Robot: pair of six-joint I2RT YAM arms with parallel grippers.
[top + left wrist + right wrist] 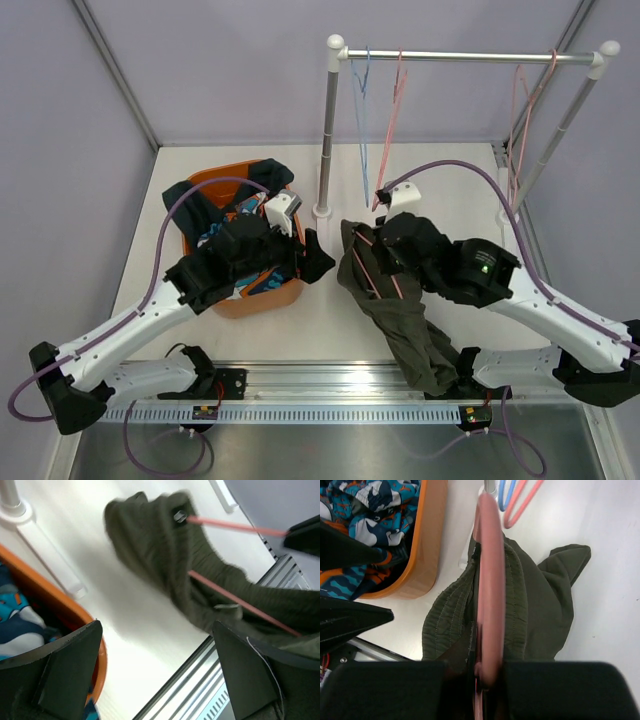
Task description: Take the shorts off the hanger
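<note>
The olive green soft shorts [400, 320] are on a thin pink hanger [490, 580]. The pink bars run across the green cloth, and the waist part is bunched up around them. The shorts are in the middle of the white counter [300, 330], between the two arms and just to the right of the basket. Their long end trails toward the near edge, by the right arm's base. They seem to touch the counter, but the views do not show it for sure.

The right end effector [487, 670] is closed tight on the pink hanger. The hanger goes straight out from between its two black fingers.

The left end effector [156, 630] is wide apart and holds nothing. It sits over the right rim of the basket and points at the green shorts, but does not touch them.

The round orange plastic basket [250, 300] is on the left. The blue, white and orange patterned shorts [375, 505] lie inside it, with some dark cloth [270, 170] at the far side.

At the back is a silver metal rack [470, 57]. A blue hanger [362, 80] and a bare pink hanger [397, 90] hang from it.
</note>
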